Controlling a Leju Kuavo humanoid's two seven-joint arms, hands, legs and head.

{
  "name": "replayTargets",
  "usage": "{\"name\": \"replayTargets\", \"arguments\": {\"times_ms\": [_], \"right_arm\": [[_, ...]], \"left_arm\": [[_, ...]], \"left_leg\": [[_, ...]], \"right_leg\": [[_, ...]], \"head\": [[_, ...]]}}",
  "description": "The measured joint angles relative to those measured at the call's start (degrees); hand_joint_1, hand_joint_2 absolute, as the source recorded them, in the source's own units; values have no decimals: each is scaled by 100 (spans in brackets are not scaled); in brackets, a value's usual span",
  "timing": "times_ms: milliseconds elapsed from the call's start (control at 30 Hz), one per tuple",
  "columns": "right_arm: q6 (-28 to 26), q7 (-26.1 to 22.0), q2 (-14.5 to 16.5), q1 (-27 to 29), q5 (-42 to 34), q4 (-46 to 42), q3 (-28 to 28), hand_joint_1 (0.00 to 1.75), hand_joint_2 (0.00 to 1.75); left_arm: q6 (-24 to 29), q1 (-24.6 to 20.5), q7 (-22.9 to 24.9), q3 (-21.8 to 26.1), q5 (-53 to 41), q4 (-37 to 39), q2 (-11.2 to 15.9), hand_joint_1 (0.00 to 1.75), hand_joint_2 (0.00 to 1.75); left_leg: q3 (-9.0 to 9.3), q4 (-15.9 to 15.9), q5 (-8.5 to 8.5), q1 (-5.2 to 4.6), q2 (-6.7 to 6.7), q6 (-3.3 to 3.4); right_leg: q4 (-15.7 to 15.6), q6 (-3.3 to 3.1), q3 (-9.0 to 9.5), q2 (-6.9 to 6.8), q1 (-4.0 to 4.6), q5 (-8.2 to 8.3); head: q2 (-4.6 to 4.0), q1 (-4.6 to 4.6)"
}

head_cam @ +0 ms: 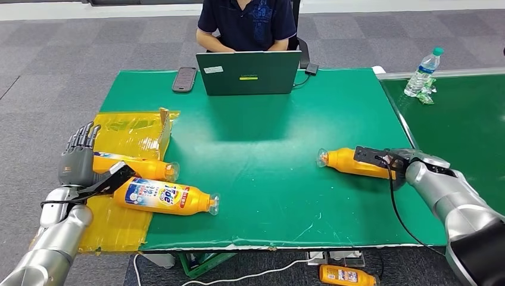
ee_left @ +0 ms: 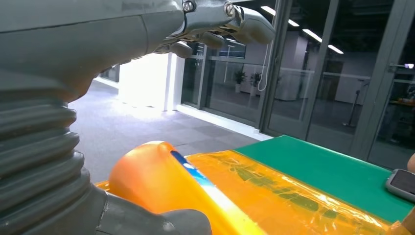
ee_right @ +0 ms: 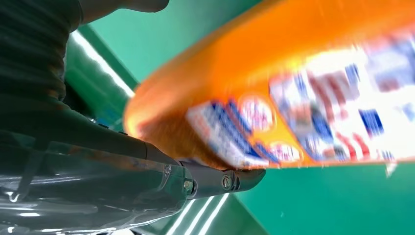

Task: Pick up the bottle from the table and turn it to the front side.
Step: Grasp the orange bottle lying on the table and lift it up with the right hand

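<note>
Right hand [head_cam: 400, 164] is on the orange bottle [head_cam: 351, 162] at the right side of the green table [head_cam: 268, 179]. Head view: bottle lies on its side, clear cap pointing left, plain orange face up, its right end hidden behind the hand. Right wrist view adds what the head view lacks: a printed label on the bottle's side [ee_right: 303, 93], blurred and unreadable, with a grey finger [ee_right: 215, 181] pressed against the bottle's edge. Right hand is open, not gripping the bottle; cannot tell if the bottle is lifted off the table.

Left hand [head_cam: 80, 158] is raised at the near-left, fingers straight and spread, holding nothing. Below it in the head view, 2 more orange bottles lie on a yellow plastic sheet [head_cam: 128, 134]: the near bottle [head_cam: 167, 196] shows a Tide label facing up, the far bottle [head_cam: 140, 167] sits just behind it, plain side up. Left wrist view shows the rounded base of 1 of these [ee_left: 156, 181] just beside the hand, plus glass walls the head view does not have.

Far edge: a person [head_cam: 247, 24] sits behind an open laptop [head_cam: 249, 72], a phone [head_cam: 184, 78] to its left. A clear water bottle [head_cam: 423, 72] stands on the neighbouring table at far right. Another orange bottle [head_cam: 347, 275] lies on the floor under the near edge.
</note>
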Motion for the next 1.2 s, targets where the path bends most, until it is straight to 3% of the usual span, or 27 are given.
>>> {"name": "replayTargets", "arguments": {"times_ms": [167,300,367,500,1200], "right_arm": [[-234,-103,0,312,-125,0,-2,0,175],[-254,-124,1,369,-166,0,-4,45,175],[-253,-130,1,389,-191,0,-10,45,175],[-254,-138,2,416,-202,-1,-16,175,175],[-608,-561,60,453,-377,-46,-163,175,175]], "left_arm": [[21,181,-50,0,74,-67,24,0,175],[21,260,-42,0,78,-91,27,0,175],[21,289,-35,0,87,-110,29,0,175],[21,317,-35,0,96,-127,29,0,175],[20,422,-83,0,129,-179,-10,0,175]], "left_leg": [[1,0,-1,1,-3,0],[7,0,-1,2,2,1],[13,0,-1,2,2,1],[21,0,-4,2,4,6],[27,2,-3,1,5,7]], "right_leg": [[0,0,3,-3,1,-1],[-1,0,8,1,2,-1],[-2,0,15,1,2,-1],[-4,1,22,3,0,0],[-4,6,30,5,-1,5]], "head": [[0,-1],[0,-1],[-1,-2],[0,-1],[1,-1]]}}
